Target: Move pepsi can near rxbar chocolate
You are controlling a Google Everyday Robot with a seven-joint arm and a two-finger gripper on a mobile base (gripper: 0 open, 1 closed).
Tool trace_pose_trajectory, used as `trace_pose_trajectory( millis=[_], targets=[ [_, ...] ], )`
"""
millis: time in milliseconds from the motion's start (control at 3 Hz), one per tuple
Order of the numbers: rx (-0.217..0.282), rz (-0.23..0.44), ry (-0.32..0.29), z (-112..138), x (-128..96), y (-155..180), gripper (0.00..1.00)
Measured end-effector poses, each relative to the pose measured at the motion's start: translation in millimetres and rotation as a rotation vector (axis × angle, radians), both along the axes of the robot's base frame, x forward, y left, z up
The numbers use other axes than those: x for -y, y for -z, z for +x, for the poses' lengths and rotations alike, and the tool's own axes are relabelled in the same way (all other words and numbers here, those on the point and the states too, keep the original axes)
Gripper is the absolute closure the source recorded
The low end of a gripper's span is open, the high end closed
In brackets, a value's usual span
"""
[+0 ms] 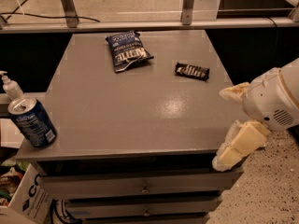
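The pepsi can [32, 122], dark blue with a silver top, stands upright at the front left corner of the grey table [135, 120]. The rxbar chocolate [192, 71], a small black bar with white lettering, lies flat at the back right of the table. My gripper [222, 128] is at the table's front right edge, far from the can and in front of the bar. Its cream fingers [239, 145] are spread apart and hold nothing.
A dark blue chip bag [128, 50] lies at the back middle of the table. A white pump bottle [9, 85] stands left of the table behind the can. Drawers [140, 188] are under the top. A cardboard box [23, 199] sits at the lower left.
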State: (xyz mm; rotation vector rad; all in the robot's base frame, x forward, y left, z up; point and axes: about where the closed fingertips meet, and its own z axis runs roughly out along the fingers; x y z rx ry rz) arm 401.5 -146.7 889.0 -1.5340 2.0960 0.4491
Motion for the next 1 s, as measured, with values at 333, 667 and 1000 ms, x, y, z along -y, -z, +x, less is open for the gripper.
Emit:
trace_pose_trajectory(
  millis=[333,667,1000],
  targets=[
    [-0.047,0.145,-0.013,-32,-44,18,0.00],
    [-0.071,0.270,-0.035,-59,-102,28,0.00],
    [-0.089,0.302,-0.039,-63,-114,27,0.00]
  ],
)
